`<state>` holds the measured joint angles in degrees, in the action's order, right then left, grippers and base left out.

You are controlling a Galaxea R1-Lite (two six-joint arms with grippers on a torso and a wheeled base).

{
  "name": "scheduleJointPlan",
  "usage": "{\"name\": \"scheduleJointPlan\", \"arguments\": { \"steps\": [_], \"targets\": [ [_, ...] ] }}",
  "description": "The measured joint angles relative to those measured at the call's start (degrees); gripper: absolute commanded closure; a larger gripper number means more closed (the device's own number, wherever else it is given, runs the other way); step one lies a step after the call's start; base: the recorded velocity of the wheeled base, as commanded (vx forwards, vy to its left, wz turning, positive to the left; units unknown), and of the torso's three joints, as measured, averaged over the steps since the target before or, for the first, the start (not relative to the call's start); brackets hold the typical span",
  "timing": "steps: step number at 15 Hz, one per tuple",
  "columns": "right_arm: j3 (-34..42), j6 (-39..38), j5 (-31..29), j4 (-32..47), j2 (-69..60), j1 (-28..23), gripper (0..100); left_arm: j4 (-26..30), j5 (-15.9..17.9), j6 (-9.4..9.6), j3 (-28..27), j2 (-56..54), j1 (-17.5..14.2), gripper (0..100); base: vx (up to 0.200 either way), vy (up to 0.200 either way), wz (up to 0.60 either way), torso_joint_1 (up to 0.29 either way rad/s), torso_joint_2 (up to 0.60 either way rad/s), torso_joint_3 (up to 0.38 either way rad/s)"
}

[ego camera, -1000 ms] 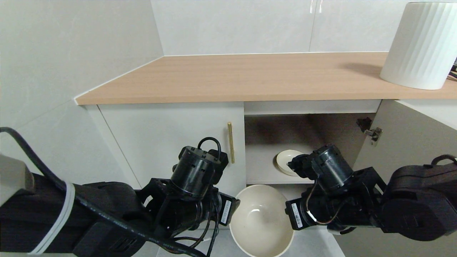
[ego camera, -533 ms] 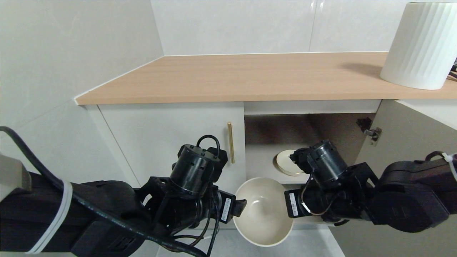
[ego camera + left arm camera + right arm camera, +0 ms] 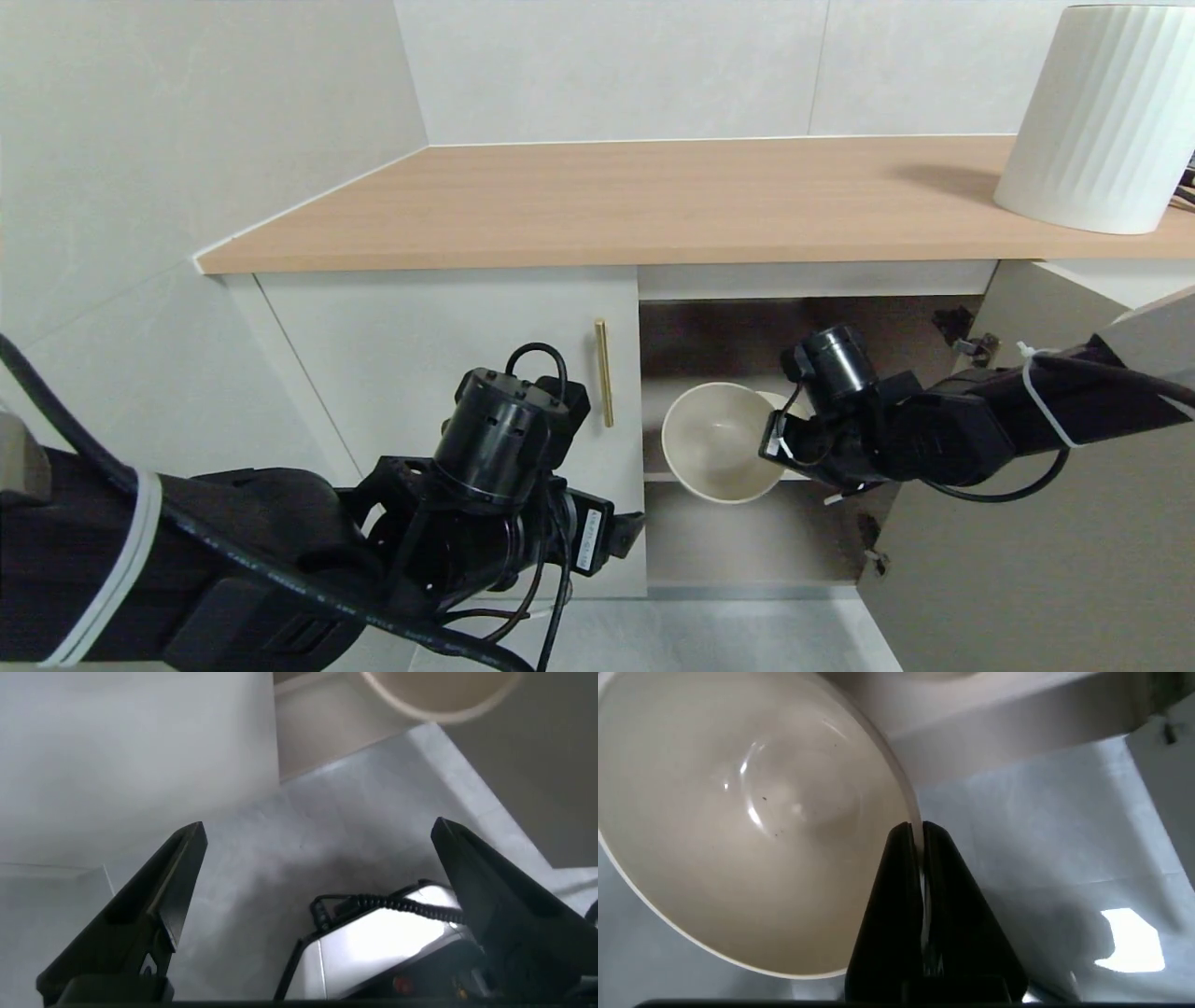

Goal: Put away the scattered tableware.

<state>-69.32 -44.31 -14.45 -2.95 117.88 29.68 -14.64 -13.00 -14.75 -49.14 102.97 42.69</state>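
Right end effector [image 3: 773,446] is clenched on the rim of the cream bowl [image 3: 717,437], pinching one edge only. It holds the bowl tilted at the mouth of the open cabinet [image 3: 728,327], level with the front edge of the shelf [image 3: 657,403]. With so thin a grip, the bowl could pivot or slip out if its underside catches that edge. A small plate [image 3: 784,402] seems to lie on the shelf just behind the bowl, mostly hidden, and pushing in too far could knock it. Left end effector [image 3: 318,887] hangs released and empty, low before the closed door [image 3: 448,345].
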Motion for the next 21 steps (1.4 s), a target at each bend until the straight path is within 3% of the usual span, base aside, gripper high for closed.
{"name": "scheduleJointPlan", "arguments": {
  "steps": [4, 9, 21],
  "targets": [
    [-2.93, -0.33, 0.22, -0.28, 2.79, -3.91, 100, -0.05, 0.09, -2.27, -0.89, -0.63, -0.24, 0, 0.0, 0.0, 0.0, 0.0, 0.0, 0.0],
    [-6.27, -2.54, 0.02, -5.85, 6.97, -9.2, 100, -0.02, 0.13, -2.35, -1.07, -0.77, -0.27, 0, 0.0, 0.0, 0.0, 0.0, 0.0, 0.0],
    [-11.72, -1.97, -0.24, -7.96, 14.75, -12.74, 100, 0.0, 0.2, -2.35, -1.11, -0.35, -0.41, 0, 0.0, 0.0, 0.0, 0.0, 0.0, 0.0]
  ]
}}
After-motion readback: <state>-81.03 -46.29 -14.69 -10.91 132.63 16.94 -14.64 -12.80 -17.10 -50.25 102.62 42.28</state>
